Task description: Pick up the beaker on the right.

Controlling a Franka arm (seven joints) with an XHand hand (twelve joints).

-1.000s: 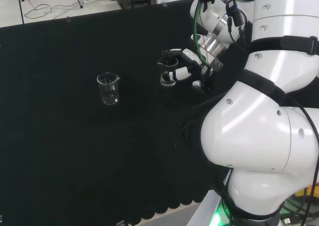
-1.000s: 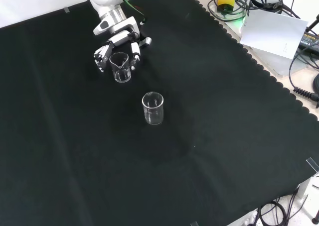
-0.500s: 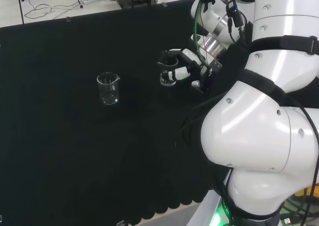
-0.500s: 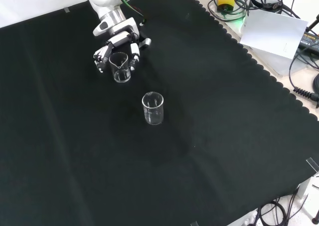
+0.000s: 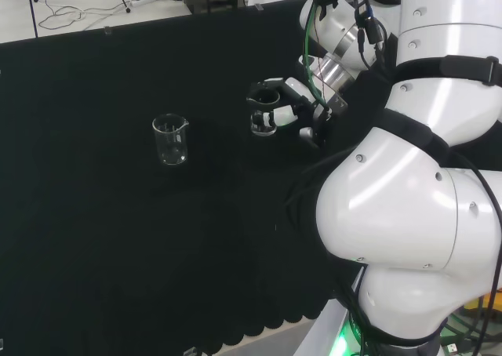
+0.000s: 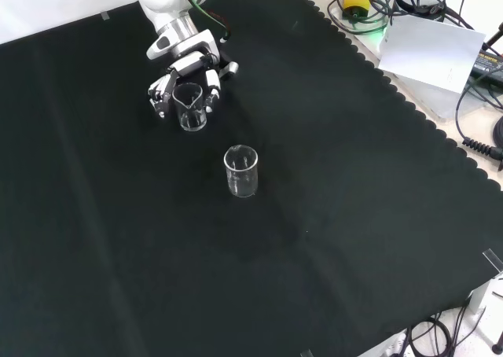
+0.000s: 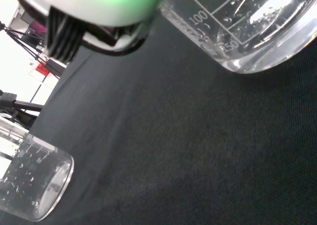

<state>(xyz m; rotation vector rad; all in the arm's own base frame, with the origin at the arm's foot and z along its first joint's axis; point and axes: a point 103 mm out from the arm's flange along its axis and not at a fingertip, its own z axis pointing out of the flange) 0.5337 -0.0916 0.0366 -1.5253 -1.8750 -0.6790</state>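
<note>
Two clear glass beakers are on the black cloth. The hand (image 5: 289,114) has its black and white fingers curled round one beaker (image 5: 262,125), just left of the arm's white links in the head view. In the front view the hand (image 6: 191,61) comes in from the top and wraps that same beaker (image 6: 192,115). The other beaker (image 5: 170,139) stands free farther left in the head view, and nearer the camera (image 6: 241,171) in the front view. In the wrist view the held beaker's base (image 7: 247,31) looms close, a blurred part of the hand (image 7: 89,7) beside it, and the free beaker (image 7: 29,183) sits apart.
Black cloth (image 6: 330,215) spreads wide around both beakers. In the front view its scalloped edge (image 6: 409,109) runs down the right, with papers and cables (image 6: 440,50) beyond it. The arm's big white links (image 5: 408,215) stand at the head view's right.
The hand and the beaker in it have barely moved in the head and front views. The free beaker has not moved.
</note>
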